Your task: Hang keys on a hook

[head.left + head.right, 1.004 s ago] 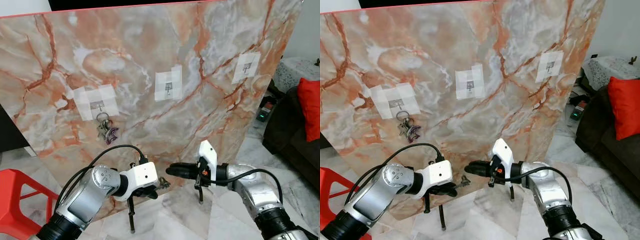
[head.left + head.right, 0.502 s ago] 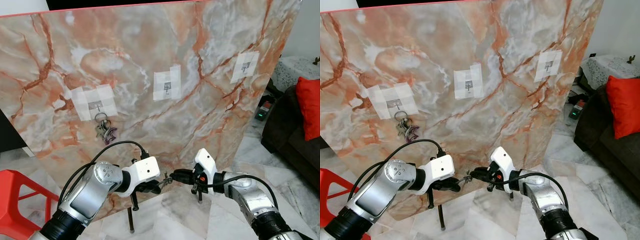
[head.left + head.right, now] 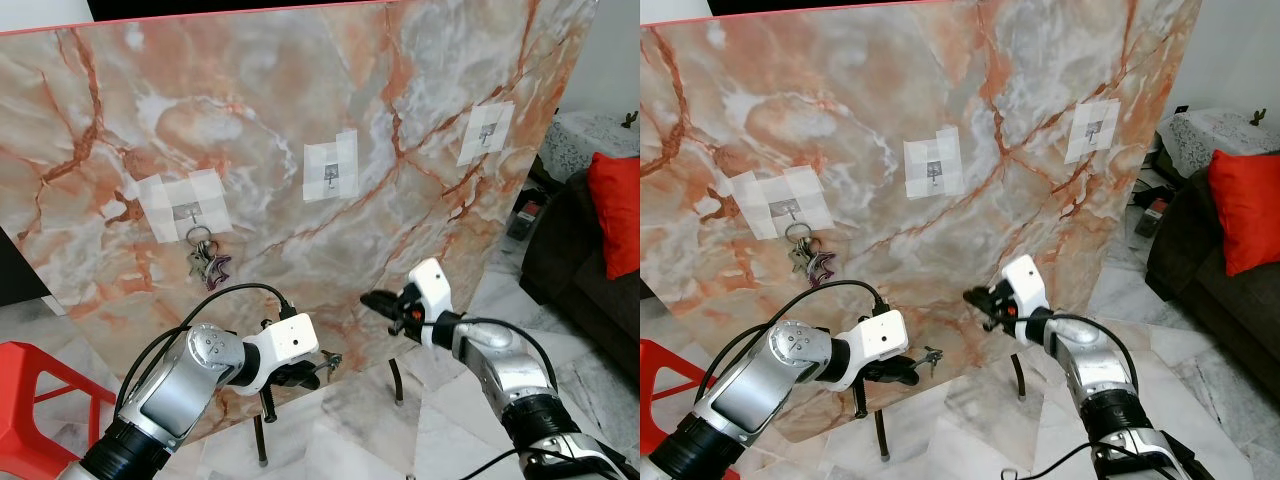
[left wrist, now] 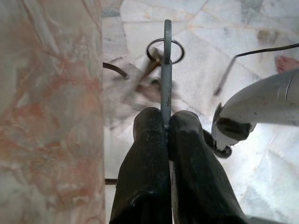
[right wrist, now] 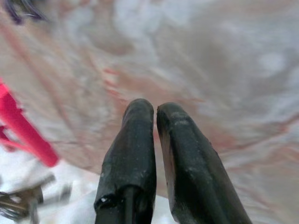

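A: Keys (image 4: pixel 164 51) location?
B: Lower centre of frame, pinched in left hand (image 4: pixel 167 128); ring end blurred.
A: Right hand (image 5: pixel 154 114)?
B: Fingers pressed together, empty, near marble board (image 3: pixel 300 120).

Your two head views look forward and down from up high, and they share the same scene: the marble board (image 3: pixel 300 150) standing beyond both end effectors, with the floor (image 3: pixel 980 420) below them. Your left wrist view sits right behind the left end effector (image 4: pixel 166 122), looking along its fingers with the board close on one side. Your right wrist view looks along the right end effector (image 5: pixel 154 108), straight at the blurred board, very near.
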`<state>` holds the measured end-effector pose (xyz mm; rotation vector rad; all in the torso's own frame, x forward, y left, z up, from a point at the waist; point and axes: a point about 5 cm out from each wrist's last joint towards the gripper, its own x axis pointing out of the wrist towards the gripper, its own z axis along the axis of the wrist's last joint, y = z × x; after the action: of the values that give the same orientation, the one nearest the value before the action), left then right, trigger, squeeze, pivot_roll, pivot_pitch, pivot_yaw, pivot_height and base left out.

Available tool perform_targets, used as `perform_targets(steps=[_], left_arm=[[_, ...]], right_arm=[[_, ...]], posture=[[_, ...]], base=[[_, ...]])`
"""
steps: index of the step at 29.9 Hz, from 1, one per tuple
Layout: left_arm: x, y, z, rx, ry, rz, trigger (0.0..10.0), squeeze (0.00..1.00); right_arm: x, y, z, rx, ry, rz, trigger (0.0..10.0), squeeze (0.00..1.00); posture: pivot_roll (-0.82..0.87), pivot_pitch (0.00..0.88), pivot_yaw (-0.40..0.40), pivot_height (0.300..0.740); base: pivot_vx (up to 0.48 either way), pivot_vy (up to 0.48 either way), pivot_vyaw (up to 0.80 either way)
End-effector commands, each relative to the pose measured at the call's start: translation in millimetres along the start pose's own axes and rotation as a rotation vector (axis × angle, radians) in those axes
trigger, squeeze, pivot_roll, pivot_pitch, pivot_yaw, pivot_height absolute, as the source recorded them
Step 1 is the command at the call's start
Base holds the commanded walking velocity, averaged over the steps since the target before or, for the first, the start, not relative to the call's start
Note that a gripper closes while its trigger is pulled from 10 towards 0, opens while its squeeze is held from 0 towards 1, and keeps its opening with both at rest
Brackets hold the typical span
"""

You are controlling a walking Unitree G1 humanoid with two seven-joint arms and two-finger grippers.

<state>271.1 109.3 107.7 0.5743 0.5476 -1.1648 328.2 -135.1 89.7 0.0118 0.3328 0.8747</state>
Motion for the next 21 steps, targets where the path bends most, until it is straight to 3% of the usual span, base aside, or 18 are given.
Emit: perform_targets(steps=[1, 9, 13, 21], left_arm=[[0.8, 4.7, 4.6, -0.011, -0.003, 0.015, 10.0, 0.0], [2.9, 11.1, 1.1, -0.067, 0.022, 0.069, 10.0, 0.0], [5.2, 12.3, 0.1, -0.125, 0.028, 0.084, 10.0, 0.0], [8.4, 12.2, -0.5, -0.131, 0.049, 0.085, 10.0, 0.0]], right_arm=[[1.1, 10.0, -7.4, -0.031, 0.06, 0.097, 10.0, 0.0], [-0.8, 30.5, -18.8, -0.024, 0.129, 0.281, 10.0, 0.0], [0.6, 26.7, -16.7, -0.023, 0.116, 0.234, 10.0, 0.0], [4.7, 23.7, -2.7, -0.02, 0.057, 0.195, 10.0, 0.0]], posture=[[0.04, 0.0, -0.078, 0.74], [0.04, 0.0, -0.081, 0.74], [0.04, 0.0, -0.08, 0.74], [0.04, 0.0, -0.081, 0.74]], base=[[0.0, 0.0, 0.0], [0.0, 0.0, 0.0], [0.0, 0.0, 0.0], [0.0, 0.0, 0.0]])
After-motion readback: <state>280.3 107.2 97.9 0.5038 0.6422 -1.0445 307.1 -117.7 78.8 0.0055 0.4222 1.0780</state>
